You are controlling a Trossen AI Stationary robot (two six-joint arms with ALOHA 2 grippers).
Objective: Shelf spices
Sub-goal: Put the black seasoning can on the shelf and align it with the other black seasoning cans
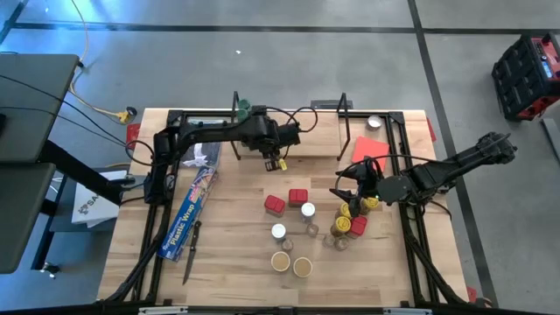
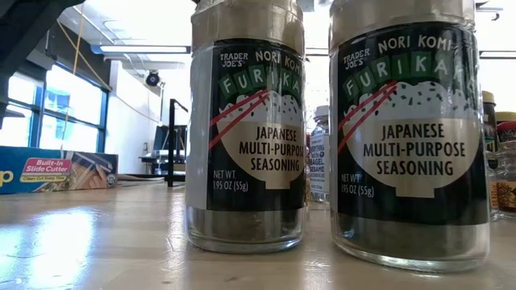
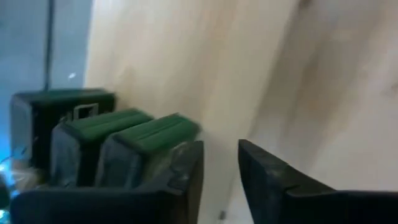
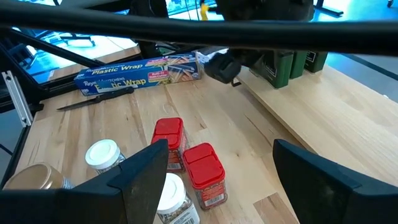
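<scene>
From above, the left gripper [image 1: 278, 163] hangs over the shelf [image 1: 311, 134] at the table's far side, while the right gripper [image 1: 350, 191] sits beside the cluster of spices [image 1: 302, 229] mid-table. At table height, 2 furikake jars [image 2: 246, 129] fill the foreground. The left wrist view shows narrowly parted fingers [image 3: 267, 171] holding nothing, beside green-lidded jars [image 3: 146, 146] on the wooden board. The right wrist view shows wide-open fingers [image 4: 140, 180] above 2 red tins [image 4: 202, 168].
</scene>
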